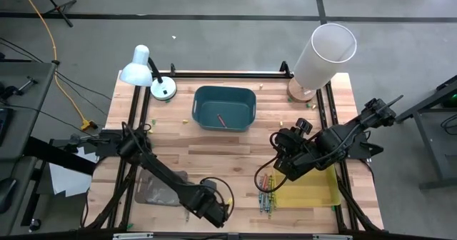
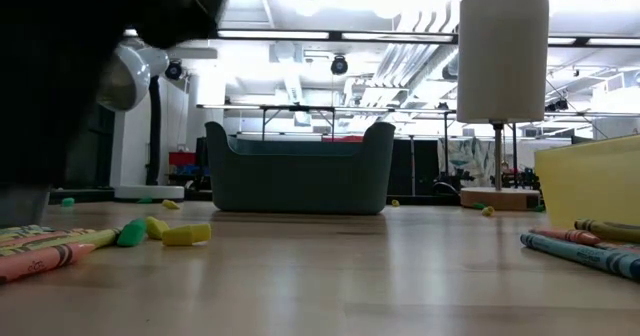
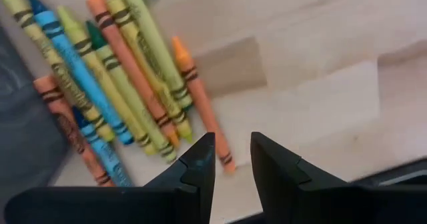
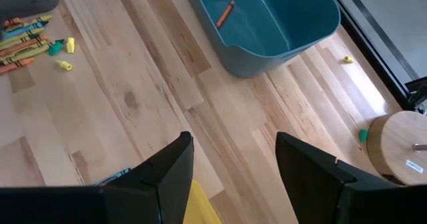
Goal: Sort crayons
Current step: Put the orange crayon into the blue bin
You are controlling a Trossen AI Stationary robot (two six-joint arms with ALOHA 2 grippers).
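Note:
Several crayons [image 3: 120, 77] in green, blue, yellow and orange lie side by side on the wood next to a grey tray [image 3: 20, 137]. My left gripper [image 3: 232, 144] points down over this pile near the table's front edge [image 1: 214, 210]. Its fingers stand a little apart, with nothing between them, over the near end of an orange crayon [image 3: 200, 97]. A second pile of crayons [image 1: 265, 193] lies beside the yellow tray [image 1: 307, 190]. One orange crayon [image 4: 225, 13] lies in the teal bin [image 1: 223, 108]. My right gripper [image 4: 233, 157] hangs open high above the bare wood [image 1: 280, 161].
A white desk lamp [image 1: 143, 68] stands at the far left. A tall white lamp shade on a wooden base [image 1: 325, 51] stands at the far right. Small yellow and green bits [image 4: 65, 54] lie scattered on the wood. Bare table stretches between the bin and the front edge.

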